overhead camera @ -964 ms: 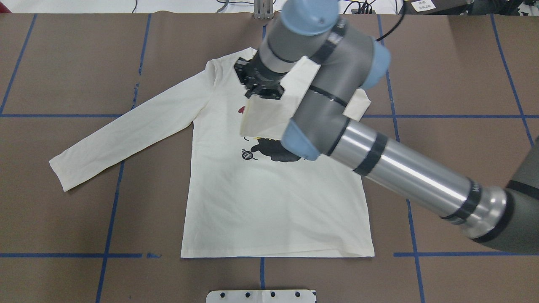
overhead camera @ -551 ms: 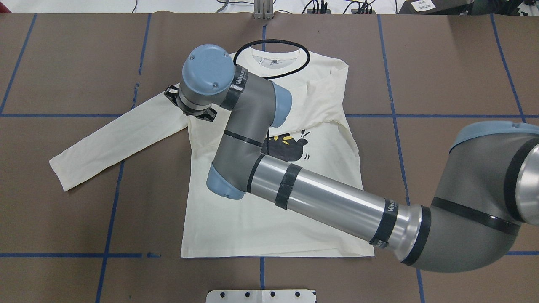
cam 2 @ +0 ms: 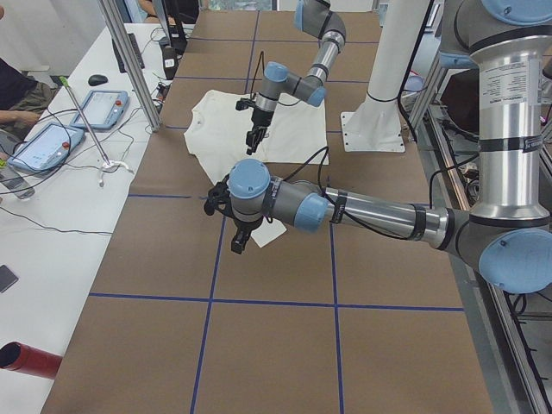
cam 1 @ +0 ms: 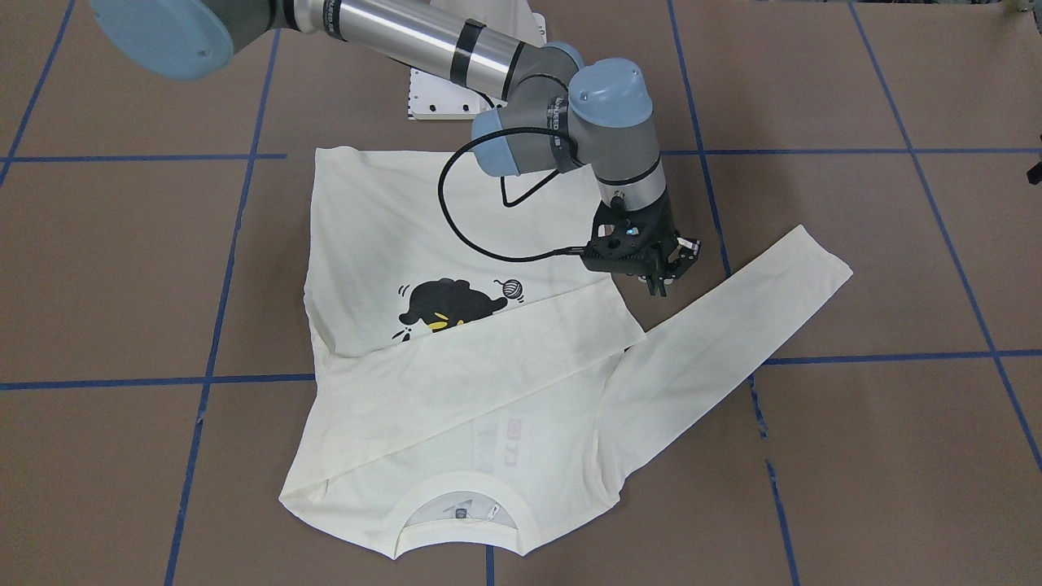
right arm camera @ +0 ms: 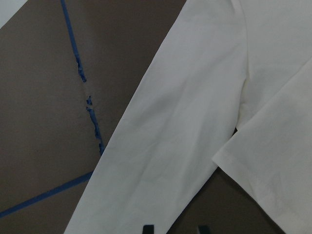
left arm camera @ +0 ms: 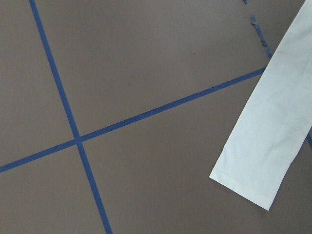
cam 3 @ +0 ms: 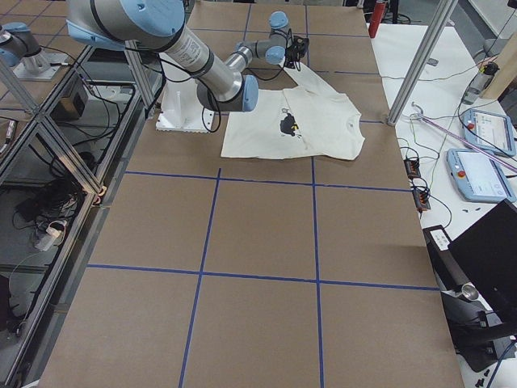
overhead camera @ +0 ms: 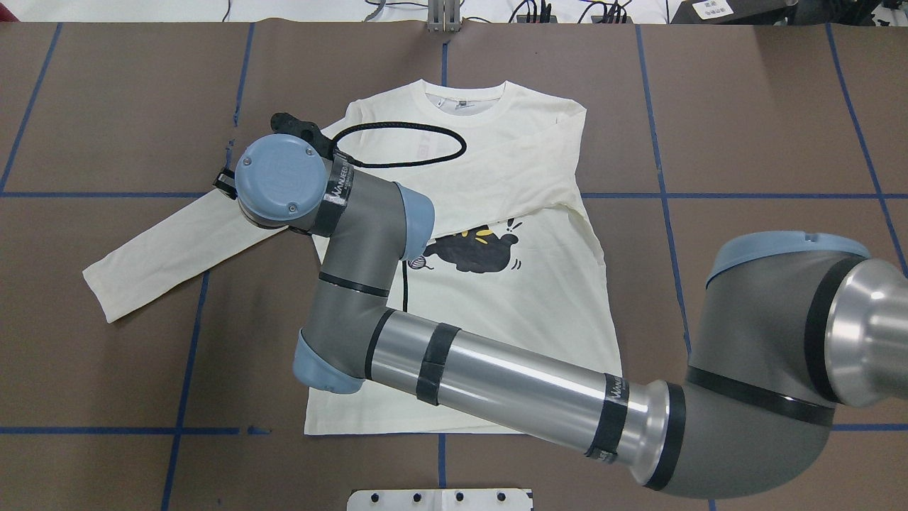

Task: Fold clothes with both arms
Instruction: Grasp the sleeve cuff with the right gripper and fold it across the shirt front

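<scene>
A brown table [overhead camera: 780, 106] is crossed by blue tape lines [overhead camera: 745, 195]. The cream shirt [overhead camera: 525, 312] lies flat at its middle, print up, collar [overhead camera: 464, 92] on the side away from the robot. The right arm [overhead camera: 496, 380] reaches across the shirt toward the robot's left. The left arm [cam 2: 371, 211] shows only from the left end, raised over the table. One sleeve [cam 1: 505, 342] is folded slantwise across the chest; the other sleeve [overhead camera: 163, 248] lies stretched flat to the robot's left. The right gripper [cam 1: 663, 277] hangs over the shoulder end of that stretched sleeve, beside the folded sleeve's cuff, its fingertips [right arm camera: 148, 228] spread and holding nothing. Whether the left gripper [cam 2: 235, 237] is spread or pressed together I cannot tell. The black cat [overhead camera: 479, 252] peeks out below the folded sleeve.
</scene>
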Robot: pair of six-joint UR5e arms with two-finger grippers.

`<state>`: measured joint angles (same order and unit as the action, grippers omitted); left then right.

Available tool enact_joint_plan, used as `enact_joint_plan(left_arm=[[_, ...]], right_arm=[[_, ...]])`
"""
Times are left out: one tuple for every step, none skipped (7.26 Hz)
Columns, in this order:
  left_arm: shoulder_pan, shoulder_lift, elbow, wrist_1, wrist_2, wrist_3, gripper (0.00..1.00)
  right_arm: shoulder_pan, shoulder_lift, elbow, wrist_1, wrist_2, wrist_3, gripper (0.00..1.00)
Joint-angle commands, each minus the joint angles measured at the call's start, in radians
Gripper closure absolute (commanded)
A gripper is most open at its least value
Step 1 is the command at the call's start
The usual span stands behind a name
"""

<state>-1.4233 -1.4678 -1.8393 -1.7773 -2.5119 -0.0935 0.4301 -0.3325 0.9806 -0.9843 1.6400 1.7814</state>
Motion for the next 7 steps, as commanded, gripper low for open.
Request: enact_joint_plan(left_arm=[[0.139, -0.012, 0.079, -0.153, -0.001, -0.339, 0.0], [0.2, -0.012, 0.142, -0.274, 0.055, -0.494, 0.01], [0.258, -0.017, 0.2, -0.387, 0.086, -0.606, 0.05], [0.282, -0.054, 0.269, -0.419, 0.084, -0.699, 0.06], [0.335, -0.066, 0.285, -0.418, 0.088, -0.722, 0.07], [0.354, -0.068, 0.29, -0.418, 0.094, -0.723, 0.14], [0.363, -0.069, 0.288, -0.416, 0.11, -0.726, 0.15]], right_arm=[[0.068, -0.267, 0.402, -0.119, 0.086, 0.039, 0.0], [0.17, -0.424, 0.578, -0.169, 0.219, 0.035, 0.0], [0.259, -0.521, 0.645, -0.174, 0.327, 0.029, 0.0], [0.324, -0.574, 0.674, -0.178, 0.365, 0.021, 0.0], [0.364, -0.655, 0.705, -0.169, 0.383, -0.023, 0.0], [0.38, -0.695, 0.742, -0.172, 0.385, -0.083, 0.0], [0.377, -0.71, 0.747, -0.171, 0.383, -0.085, 0.0]])
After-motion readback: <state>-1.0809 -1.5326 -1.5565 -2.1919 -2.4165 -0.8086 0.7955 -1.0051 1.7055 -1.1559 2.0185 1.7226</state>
